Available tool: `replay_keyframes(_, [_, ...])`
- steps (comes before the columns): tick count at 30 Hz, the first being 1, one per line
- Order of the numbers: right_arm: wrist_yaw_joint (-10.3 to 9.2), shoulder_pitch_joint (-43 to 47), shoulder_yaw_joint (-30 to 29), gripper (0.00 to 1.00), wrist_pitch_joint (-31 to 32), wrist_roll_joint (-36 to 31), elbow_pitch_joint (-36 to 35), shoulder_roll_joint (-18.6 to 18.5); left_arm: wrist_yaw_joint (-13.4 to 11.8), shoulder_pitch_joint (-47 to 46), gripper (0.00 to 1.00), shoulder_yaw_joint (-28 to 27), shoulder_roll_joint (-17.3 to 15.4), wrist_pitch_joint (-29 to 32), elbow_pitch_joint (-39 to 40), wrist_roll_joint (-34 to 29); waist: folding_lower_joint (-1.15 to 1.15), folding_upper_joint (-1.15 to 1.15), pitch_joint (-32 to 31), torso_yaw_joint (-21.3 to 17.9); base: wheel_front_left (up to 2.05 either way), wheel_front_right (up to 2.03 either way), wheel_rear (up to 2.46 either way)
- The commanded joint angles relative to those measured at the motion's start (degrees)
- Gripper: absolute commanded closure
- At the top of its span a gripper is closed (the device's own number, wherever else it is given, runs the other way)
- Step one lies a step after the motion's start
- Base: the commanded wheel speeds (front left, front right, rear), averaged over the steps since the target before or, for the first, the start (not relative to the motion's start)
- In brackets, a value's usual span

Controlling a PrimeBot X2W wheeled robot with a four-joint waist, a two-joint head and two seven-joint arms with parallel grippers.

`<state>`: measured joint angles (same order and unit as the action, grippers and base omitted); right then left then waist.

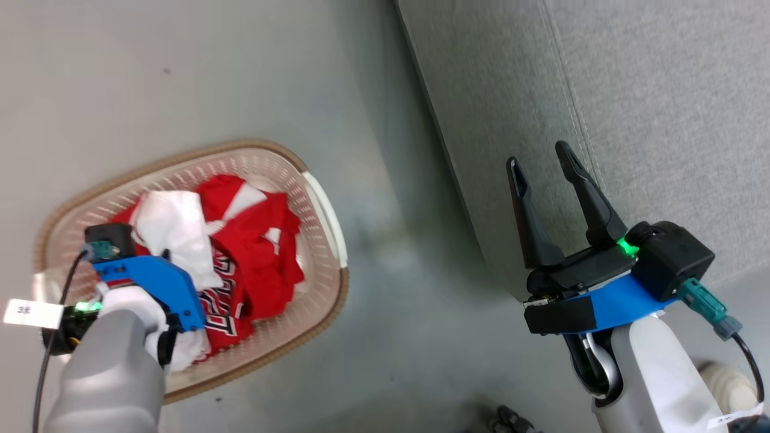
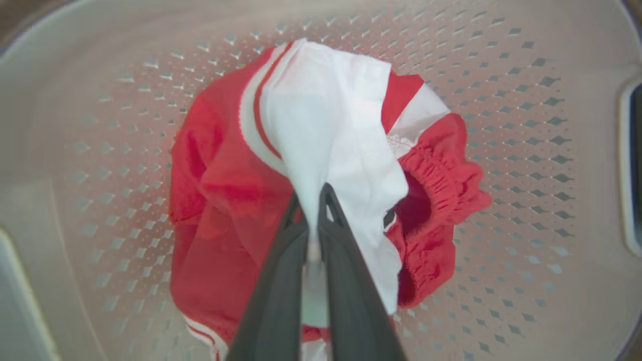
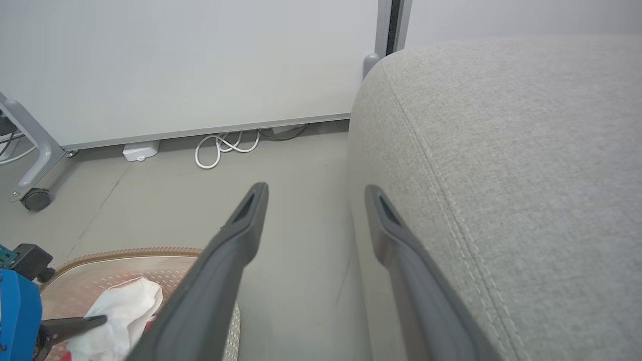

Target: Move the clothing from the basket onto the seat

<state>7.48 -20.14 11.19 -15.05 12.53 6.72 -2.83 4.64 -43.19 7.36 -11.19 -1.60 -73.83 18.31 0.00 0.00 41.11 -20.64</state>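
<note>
The clothing (image 1: 258, 240) is a red heap with white parts, lying in the cream basket (image 1: 240, 145) on the floor at the left. My left arm reaches down into the basket, its blue wrist mount (image 1: 156, 282) over the heap. In the left wrist view my left gripper (image 2: 315, 193) is shut on a white fold of the clothing (image 2: 220, 190), inside the perforated basket. My right gripper (image 1: 537, 155) stands open with nothing in it, against the front edge of the grey seat (image 1: 662, 90). The right wrist view has the right gripper (image 3: 316, 190) beside the seat (image 3: 526, 150), with the basket (image 3: 125, 252) low at the left.
Bare grey floor (image 1: 397, 270) separates the basket from the seat. Along the far wall lie a coiled white cable (image 3: 220, 148) and a small white box (image 3: 140, 150). A grey stand leg on a castor (image 3: 35, 198) is at the left.
</note>
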Motion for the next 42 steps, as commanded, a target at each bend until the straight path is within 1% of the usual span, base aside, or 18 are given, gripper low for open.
replay_keyframes(1, [0.02,-0.1,-0.2,0.0,-0.2,-0.7,0.7,-0.1,0.7,0.6,1.0,0.3,0.4,-0.5,0.0,0.1,0.0,0.0,-4.8,3.2,0.0,0.0,0.0])
replay_keyframes(4, [0.02,1.0,-0.7,0.0,-0.2,-1.9,2.1,-0.1,2.0,1.7,1.0,2.2,1.7,-1.7,0.0,-0.7,0.0,0.0,-9.1,5.4,0.0,0.0,0.0])
replay_keyframes(5, [0.02,1.5,-0.8,0.0,-0.2,-2.3,2.6,-0.1,2.4,2.1,1.0,3.0,3.0,-2.3,0.0,-1.0,0.0,0.0,-10.8,6.2,0.0,0.0,0.0])
replay_keyframes(8, [0.02,3.1,-1.6,0.0,-0.2,-3.6,4.2,-0.1,2.6,3.1,1.0,5.4,5.6,-3.9,0.0,-1.7,0.0,0.0,-15.8,8.9,0.0,0.0,0.0])
replay_keyframes(13, [0.03,5.7,-2.7,0.0,-0.2,-5.2,6.1,-0.1,2.9,4.7,1.0,9.0,8.1,-5.2,1.6,-0.8,0.0,0.0,-22.9,12.9,0.0,0.0,0.0])
replay_keyframes(15, [0.03,6.6,-2.4,0.0,-0.2,-5.6,6.8,-0.1,3.0,6.0,1.0,11.8,8.4,-4.5,4.3,0.9,0.0,0.0,-25.1,14.0,0.0,0.0,0.0])
replay_keyframes(19, [0.03,8.3,-2.8,0.0,-0.1,-5.7,8.0,-0.1,2.9,9.1,1.0,19.2,8.3,-2.5,13.8,7.7,0.0,0.0,-29.2,16.6,0.0,0.0,0.0])
replay_keyframes(23, [0.03,9.6,-2.8,0.0,0.2,-5.6,8.6,-0.1,2.9,10.3,1.0,23.3,8.2,-2.6,19.6,11.0,0.0,0.0,-32.1,18.5,0.0,0.0,0.0])
replay_keyframes(31, [0.03,11.8,-2.4,0.0,1.3,-5.7,8.7,-0.1,0.4,9.6,1.0,28.9,8.3,-2.7,28.4,14.2,0.0,0.0,-36.4,20.2,0.0,0.0,0.0])
replay_keyframes(37, [0.03,13.3,-1.7,0.0,2.3,-5.8,8.8,-0.1,-1.7,6.7,1.0,33.4,8.3,-1.6,34.8,16.6,0.0,0.0,-39.3,21.2,0.0,0.0,0.0])
replay_keyframes(42, [0.03,14.1,-0.6,0.0,3.3,-5.6,8.5,-0.1,-3.2,3.5,1.0,36.9,8.3,-0.6,38.3,18.8,0.0,0.0,-41.0,21.8,0.0,0.0,0.0])
